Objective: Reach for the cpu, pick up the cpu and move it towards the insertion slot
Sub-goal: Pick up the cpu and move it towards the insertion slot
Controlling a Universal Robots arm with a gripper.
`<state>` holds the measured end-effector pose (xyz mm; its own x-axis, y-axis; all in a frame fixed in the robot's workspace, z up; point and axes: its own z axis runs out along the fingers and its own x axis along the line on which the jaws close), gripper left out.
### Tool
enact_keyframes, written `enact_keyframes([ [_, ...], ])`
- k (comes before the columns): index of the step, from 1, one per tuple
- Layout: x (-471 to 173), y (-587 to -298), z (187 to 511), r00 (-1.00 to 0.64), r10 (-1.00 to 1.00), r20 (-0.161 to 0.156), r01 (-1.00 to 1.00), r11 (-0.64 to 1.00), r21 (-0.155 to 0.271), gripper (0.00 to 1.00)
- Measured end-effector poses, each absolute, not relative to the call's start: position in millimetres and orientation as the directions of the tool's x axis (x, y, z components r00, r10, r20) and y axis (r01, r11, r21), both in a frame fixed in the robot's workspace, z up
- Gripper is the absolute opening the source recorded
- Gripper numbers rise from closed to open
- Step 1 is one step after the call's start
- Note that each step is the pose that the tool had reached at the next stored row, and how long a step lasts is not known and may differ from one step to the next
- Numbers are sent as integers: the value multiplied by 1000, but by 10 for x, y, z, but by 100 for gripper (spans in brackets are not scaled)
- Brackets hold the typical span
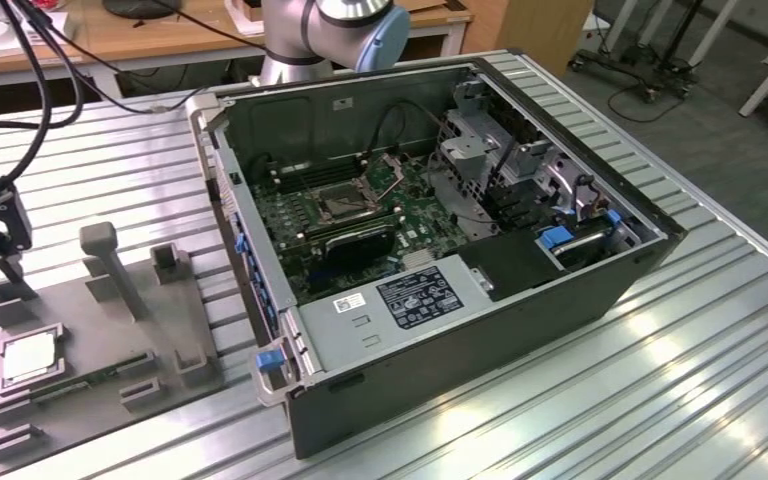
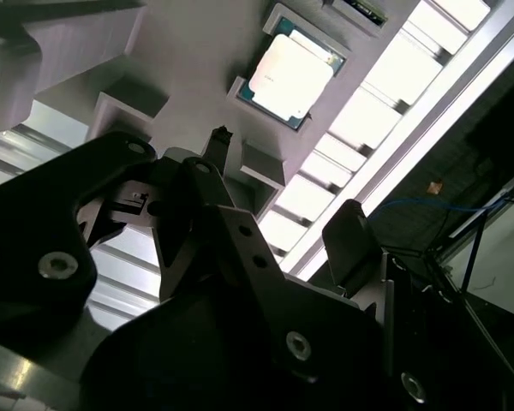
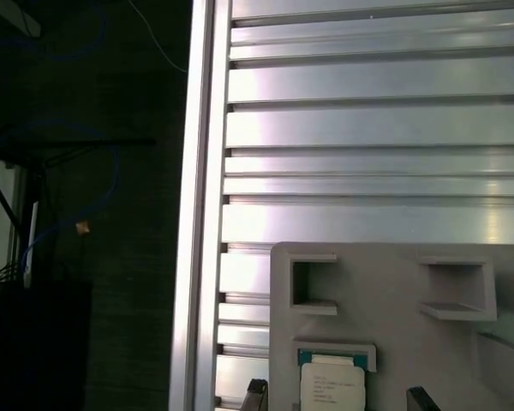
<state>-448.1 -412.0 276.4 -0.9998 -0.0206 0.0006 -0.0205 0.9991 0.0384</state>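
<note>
Slatted aluminium table (image 1: 704,350) with a grey tray (image 1: 84,310). Found the gripper (image 1: 4,255) spread wide and empty above the tray, near the cpu (image 1: 31,358) lying flat in its recess; insertion slot (image 1: 341,203) well apart in the open case (image 1: 491,360). Seemed best to centre squarely, stay level, pinch opposite edges. Noted lid print, unreadable.

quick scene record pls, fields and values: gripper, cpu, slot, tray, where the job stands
gripper: open, holding nothing, hangs over the grey tray's far end in the exterior view
cpu: lies flat in a recess of the grey tray, apart from the gripper
insertion slot: on the motherboard inside the open computer case, to the exterior view's right of the tray
table: slatted metal, bears tray and case
job state: cpu not yet picked up
</note>
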Motion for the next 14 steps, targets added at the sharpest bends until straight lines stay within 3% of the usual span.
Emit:
enact_keyframes([
  [14,-4481,-4120,2646,-1000,-21,1,-20,999,38,71],
])
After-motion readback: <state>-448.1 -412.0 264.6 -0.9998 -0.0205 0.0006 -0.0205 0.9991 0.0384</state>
